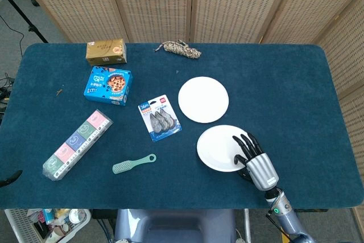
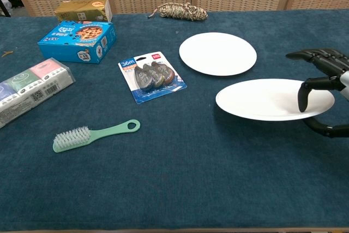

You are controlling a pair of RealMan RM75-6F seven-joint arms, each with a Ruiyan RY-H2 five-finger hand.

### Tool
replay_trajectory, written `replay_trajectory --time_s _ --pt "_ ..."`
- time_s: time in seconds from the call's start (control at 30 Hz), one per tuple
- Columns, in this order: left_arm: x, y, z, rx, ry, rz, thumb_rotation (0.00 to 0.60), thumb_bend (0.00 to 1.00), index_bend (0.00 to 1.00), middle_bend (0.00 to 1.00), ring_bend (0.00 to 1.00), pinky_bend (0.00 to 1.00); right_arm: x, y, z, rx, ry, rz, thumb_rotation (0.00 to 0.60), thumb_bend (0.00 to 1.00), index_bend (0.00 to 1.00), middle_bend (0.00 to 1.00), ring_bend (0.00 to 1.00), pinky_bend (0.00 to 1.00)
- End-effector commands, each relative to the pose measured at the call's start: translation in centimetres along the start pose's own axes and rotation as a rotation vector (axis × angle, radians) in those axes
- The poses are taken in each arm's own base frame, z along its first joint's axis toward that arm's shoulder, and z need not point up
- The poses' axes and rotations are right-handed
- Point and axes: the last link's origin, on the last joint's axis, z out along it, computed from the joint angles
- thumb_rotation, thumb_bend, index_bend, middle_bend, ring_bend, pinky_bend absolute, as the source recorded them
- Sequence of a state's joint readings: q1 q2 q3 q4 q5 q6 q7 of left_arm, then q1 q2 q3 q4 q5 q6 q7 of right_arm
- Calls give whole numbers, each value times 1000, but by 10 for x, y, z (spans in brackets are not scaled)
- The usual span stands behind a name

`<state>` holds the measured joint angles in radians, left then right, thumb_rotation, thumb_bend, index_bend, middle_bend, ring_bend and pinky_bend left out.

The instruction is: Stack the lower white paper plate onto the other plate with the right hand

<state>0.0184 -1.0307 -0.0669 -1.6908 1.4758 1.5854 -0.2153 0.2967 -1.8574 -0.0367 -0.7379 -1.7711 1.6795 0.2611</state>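
Both views bright, even, diffuse light; src not visible. Shadows soft & faint. No glare; white paper plate near blown out, little surface detail. Focus sharp across table in head view. Chest view: slight wide-angle stretch at edges, robot hand cropped at the picture's right edge.

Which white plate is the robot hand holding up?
The nearer plate, pinched at its edge by the right robot hand. The farther plate, toward the rope, lies flat and untouched.
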Motion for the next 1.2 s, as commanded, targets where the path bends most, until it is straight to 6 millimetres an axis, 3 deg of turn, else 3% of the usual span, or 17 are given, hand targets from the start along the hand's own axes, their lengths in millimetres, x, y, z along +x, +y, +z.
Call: replay_trajectory --time_s 0.03,0.47,0.7,0.87,1.2 --pt "0 0 0 0 0 1 600 0 0 0 0 0 1 -1 1 4 36 11 600 924 701 109 0 36" --pt "0 0 0 2 -1 0 600 0 0 0 0 0 9 -1 7 18 140 25 600 925 708 117 0 38" --pt "0 0 0 1 0 -2 600 0 0 0 0 0 18 -3 23 38 198 20 600 924 710 118 0 39" --pt "0 0 1 1 -3 0 600 0 0 0 0 0 24 -10 46 56 223 8 600 926 710 118 0 40" --pt "-3 0 3 5 -12 -1 600 0 0 0 0 0 17 -27 122 29 169 -43 600 926 710 119 0 44"
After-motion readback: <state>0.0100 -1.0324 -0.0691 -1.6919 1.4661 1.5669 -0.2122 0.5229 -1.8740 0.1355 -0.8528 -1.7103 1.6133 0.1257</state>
